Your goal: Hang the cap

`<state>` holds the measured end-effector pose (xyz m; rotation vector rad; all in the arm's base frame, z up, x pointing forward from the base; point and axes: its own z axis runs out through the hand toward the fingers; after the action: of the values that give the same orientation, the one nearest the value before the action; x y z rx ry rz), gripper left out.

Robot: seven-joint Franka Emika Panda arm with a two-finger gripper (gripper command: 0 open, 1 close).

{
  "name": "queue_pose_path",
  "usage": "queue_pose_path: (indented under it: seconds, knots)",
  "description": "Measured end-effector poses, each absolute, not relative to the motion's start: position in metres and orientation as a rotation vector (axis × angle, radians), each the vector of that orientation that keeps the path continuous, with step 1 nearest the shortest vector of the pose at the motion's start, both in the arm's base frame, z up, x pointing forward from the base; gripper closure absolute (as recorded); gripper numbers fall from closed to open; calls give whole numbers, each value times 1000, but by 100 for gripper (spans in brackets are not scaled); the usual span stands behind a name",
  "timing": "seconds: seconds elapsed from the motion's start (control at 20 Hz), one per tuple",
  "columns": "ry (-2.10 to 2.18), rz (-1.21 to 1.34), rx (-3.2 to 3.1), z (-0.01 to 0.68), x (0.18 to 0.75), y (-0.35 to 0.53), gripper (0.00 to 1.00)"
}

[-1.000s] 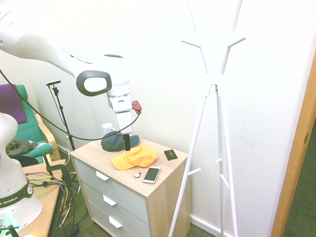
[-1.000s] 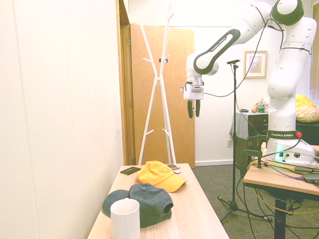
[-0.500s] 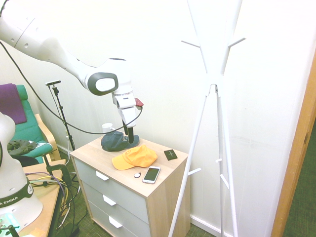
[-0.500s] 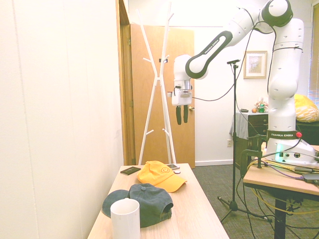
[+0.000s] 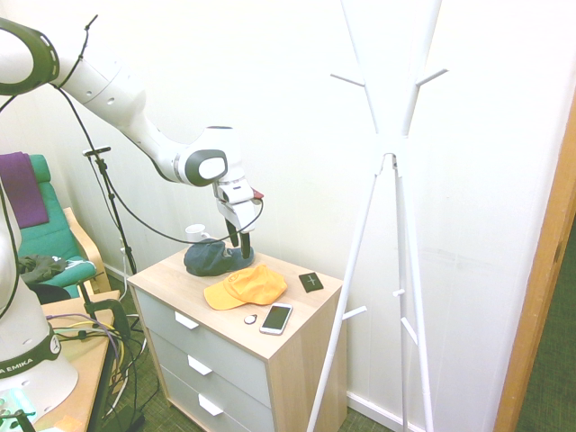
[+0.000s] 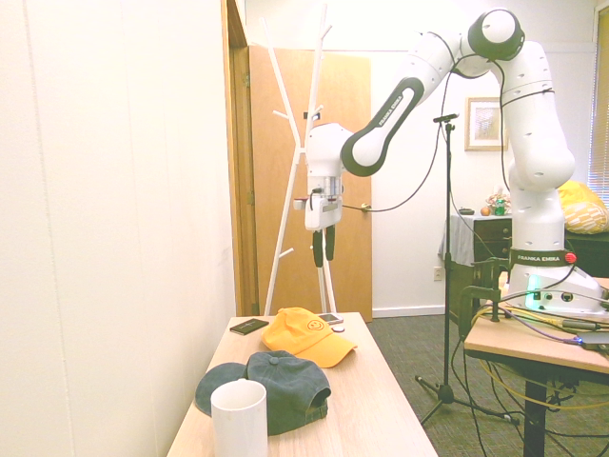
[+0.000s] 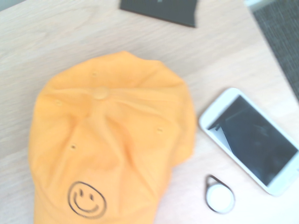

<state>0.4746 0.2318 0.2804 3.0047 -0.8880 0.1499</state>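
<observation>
The yellow cap point(image 5: 255, 285) rests crown up on the dresser top point(image 5: 176, 278), its brim point(image 6: 328, 354) directed toward the drawer-front edge and its crown toward the wall. Its long axis, brim to back, runs obliquely across the dresser top. The smiley print point(image 7: 87, 199) is on the front of the crown. A phone point(image 7: 252, 140) and a round tag point(image 7: 219, 198) lie just beside the cap; a dark flat item point(image 5: 310, 282) lies near it on the wall side. The blue-grey cap point(image 6: 285, 387) sits on the opposite side from the coat rack point(image 6: 298, 157), with the white mug point(image 6: 240, 419) next to it. I judge the governing relation to be vertical: the cap lies below my gripper point(image 6: 324, 262), with a clear gap between fingertips and fabric, and the wrist view shows the crown to one side of its field. The single arm point(image 5: 135, 117) reaches over from the drawer side, elbow high, with the hand directed down at a slight tilt. The fingers are spread and hold nothing. Before descending, I should centre them over a graspable fold of the crown; an off-centre descent could push the cap into the phone or close on too little cloth. Hanging on the rack remains to be done.
</observation>
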Motion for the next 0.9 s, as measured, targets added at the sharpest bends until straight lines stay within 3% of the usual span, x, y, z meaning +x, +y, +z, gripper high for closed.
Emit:
queue_pose_path:
  seconds: [0.8, 0.85, 0.9]
  knots:
    - [-741, 199, 3029, 180, 497, 293, 0]
    - [-735, 206, 3030, 179, 501, 293, 100]
    - [-730, 212, 3031, 177, 504, 294, 100]
